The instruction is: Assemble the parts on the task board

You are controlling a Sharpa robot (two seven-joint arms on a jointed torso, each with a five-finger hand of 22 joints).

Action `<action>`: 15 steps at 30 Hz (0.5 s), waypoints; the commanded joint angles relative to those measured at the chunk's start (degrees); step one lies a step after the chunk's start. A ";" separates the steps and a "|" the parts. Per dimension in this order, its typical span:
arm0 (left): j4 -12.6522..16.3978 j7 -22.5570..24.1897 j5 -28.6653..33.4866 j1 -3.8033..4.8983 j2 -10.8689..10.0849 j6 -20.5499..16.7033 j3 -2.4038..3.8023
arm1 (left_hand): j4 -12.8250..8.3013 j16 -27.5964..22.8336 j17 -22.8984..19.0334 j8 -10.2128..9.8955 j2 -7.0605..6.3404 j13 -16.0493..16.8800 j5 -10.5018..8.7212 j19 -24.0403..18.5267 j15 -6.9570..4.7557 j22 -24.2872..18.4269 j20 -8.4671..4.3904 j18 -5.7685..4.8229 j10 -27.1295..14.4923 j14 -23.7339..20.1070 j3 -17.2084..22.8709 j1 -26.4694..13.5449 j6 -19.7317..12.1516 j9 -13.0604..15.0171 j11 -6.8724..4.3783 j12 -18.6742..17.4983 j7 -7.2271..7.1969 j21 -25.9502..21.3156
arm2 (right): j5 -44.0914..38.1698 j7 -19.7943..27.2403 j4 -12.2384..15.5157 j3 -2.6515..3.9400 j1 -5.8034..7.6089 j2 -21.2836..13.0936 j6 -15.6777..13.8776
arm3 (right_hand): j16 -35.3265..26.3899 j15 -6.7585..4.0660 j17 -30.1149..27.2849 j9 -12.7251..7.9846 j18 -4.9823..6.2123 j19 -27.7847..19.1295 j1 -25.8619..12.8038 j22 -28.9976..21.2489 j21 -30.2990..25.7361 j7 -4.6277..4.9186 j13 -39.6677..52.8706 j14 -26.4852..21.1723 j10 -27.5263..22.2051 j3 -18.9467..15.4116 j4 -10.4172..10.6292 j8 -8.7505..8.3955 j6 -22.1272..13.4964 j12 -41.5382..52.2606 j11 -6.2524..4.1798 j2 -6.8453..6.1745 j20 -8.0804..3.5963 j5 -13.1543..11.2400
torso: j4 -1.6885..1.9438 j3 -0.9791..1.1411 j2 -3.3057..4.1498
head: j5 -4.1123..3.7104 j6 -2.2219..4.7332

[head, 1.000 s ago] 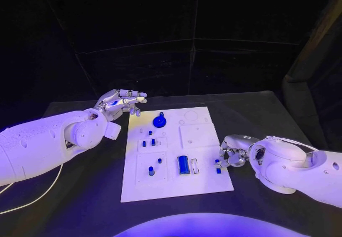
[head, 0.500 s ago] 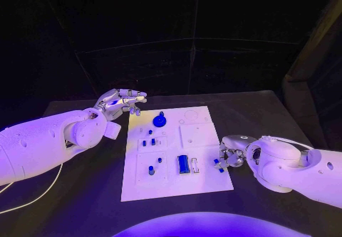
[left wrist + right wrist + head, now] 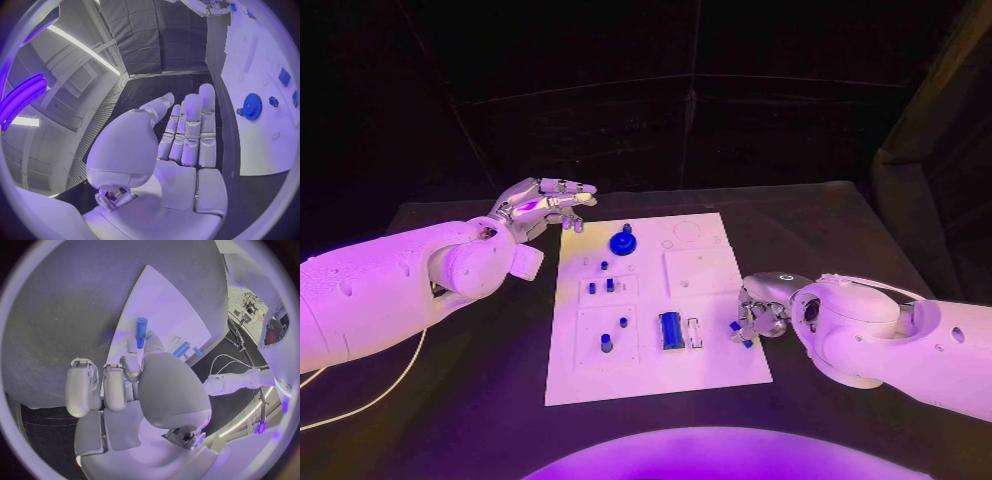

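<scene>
- task board [image 3: 697,372]: white plate lying flat in the middle of the black worktop [image 3: 848,230], long side running away from the robot.
- blue gear [image 3: 623,243]: sits on the far part of the board, left of centre; in the left wrist view it lies just beside that hand's fingertips but apart from them.
- long blue block [image 3: 671,331]: stands in the near-middle of the board, a pale slot just to its right.
- small blue parts [image 3: 599,289]: a scatter down the board's left half, some in pairs, one near the front left.
- right hand [image 3: 759,318]: over the board's right edge, near side; it pinches a short blue peg [image 3: 141,331] between thumb and a finger, the peg sticking out past the fingertips; remaining fingers curled alongside.
- left hand [image 3: 545,205]: raised off the board's far left corner, over the worktop; fingers [image 3: 199,125] straight and lying close side by side, thumb set apart, palm bare, holding nothing.
</scene>
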 commanded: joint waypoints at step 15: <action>0.23 0.18 -0.10 0.07 -0.15 0.71 0.05 | -0.05 0.04 -0.06 0.27 0.56 -0.06 -0.10 -0.10 0.18 -0.06 0.47 0.82 -0.40 -0.34 -0.23 -0.18 -0.48 0.06 0.17 0.38 0.02 -0.39 | 2.59 -0.92 1.27 -0.38 -0.49 -0.37 -4.22 | -0.17 0.32 0.71 -1.91 -0.29 0.05 5.02 0.33 -0.03 0.10 -0.39 3.25 -0.62 8.79 -2.88 -3.64 0.21 -1.30 -0.05 1.63 -0.35 -1.66 | 0.03 0.02 -0.10 | 0.09 -0.14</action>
